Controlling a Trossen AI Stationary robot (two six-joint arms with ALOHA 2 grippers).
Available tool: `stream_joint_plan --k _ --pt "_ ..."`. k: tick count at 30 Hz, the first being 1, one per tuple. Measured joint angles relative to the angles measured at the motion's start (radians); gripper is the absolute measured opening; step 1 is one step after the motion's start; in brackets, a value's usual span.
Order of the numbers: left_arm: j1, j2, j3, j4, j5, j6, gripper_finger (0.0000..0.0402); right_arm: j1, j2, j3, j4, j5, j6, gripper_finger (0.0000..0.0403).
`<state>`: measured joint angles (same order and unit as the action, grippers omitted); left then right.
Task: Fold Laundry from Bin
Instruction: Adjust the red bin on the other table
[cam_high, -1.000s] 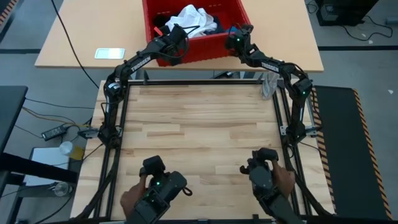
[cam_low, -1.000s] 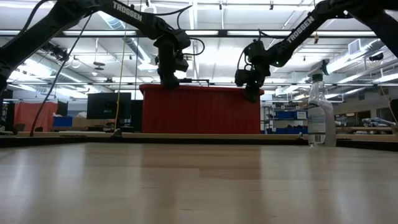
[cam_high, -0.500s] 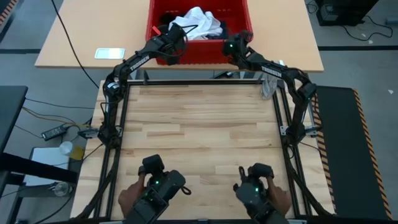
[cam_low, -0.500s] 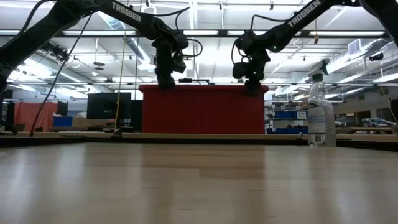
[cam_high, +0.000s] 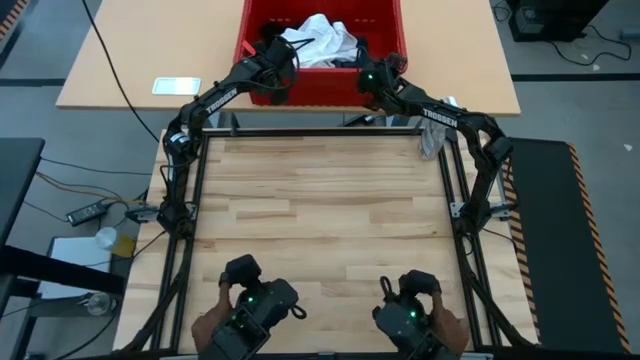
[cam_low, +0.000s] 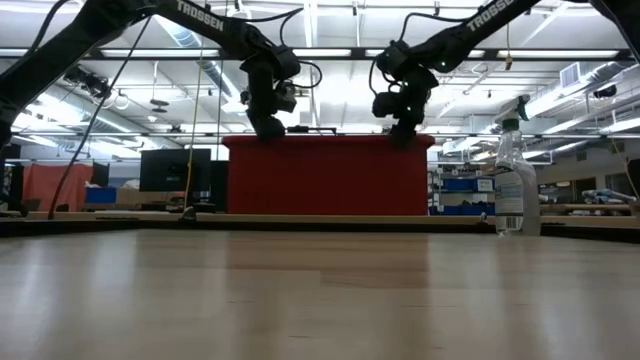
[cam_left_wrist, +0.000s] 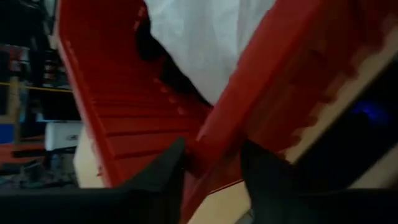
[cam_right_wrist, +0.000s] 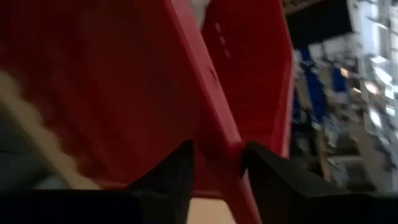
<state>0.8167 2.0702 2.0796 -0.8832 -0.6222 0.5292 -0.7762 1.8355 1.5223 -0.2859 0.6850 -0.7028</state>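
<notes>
Overhead strip lights and warehouse shelving fill the room behind my work surface, a pale wooden table (cam_high: 320, 220) with a black frame round it. Beyond that table, at twelve o'clock from where I sit in the high view, a second tan tabletop (cam_high: 150, 50) carries the bin (cam_high: 385, 30), the red ribbed tub, and inside it I can see the laundry: the white garment (cam_high: 318, 38) heaped in the middle with a dark piece (cam_high: 268, 32) beside it towards nine o'clock. Both arms reach out to the bin's near wall. My left gripper (cam_high: 274, 83) sits on the near rim towards the bin's nine o'clock corner; in the left wrist view its two dark fingers (cam_left_wrist: 158, 180) straddle the red rim (cam_left_wrist: 214, 140), one inside and one outside, with a visible gap, so the claw is parted around the rim rather than squeezing it. My right gripper (cam_high: 368, 80) is on the same rim towards the three o'clock corner, and the right wrist view shows the same thing: fingers (cam_right_wrist: 171, 177) spread either side of the red edge (cam_right_wrist: 214, 134), not clamped. From the low view, both grippers (cam_low: 268, 125) (cam_low: 405, 128) hang just at the top edge of the bin, and a clear spray bottle (cam_low: 515, 180) stands off at three o'clock.
</notes>
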Motion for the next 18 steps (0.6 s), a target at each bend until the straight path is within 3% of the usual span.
stream_joint_plan --k 3,6,10,13,18 --pt "-0.004 -0.007 0.0 -0.018 0.034 -0.001 0.0242 0.0 -0.02 -0.001 -0.007 -0.074 0.031 0.0216" --pt "-0.013 -0.023 0.0 -0.051 0.05 0.001 0.0279 0.005 -0.051 -0.001 -0.033 -0.097 0.06 0.0262" --pt "-0.026 -0.066 0.0 -0.096 0.136 -0.031 0.0281 0.023 -0.097 -0.001 -0.089 -0.159 0.14 0.0296" --pt "-0.026 -0.104 0.0 -0.124 0.254 -0.106 0.0271 0.037 -0.143 -0.001 -0.147 -0.272 0.267 0.0302" --pt "0.022 -0.136 0.0 0.009 0.476 -0.284 0.0253 0.008 -0.169 -0.001 -0.118 -0.413 0.466 0.0294"
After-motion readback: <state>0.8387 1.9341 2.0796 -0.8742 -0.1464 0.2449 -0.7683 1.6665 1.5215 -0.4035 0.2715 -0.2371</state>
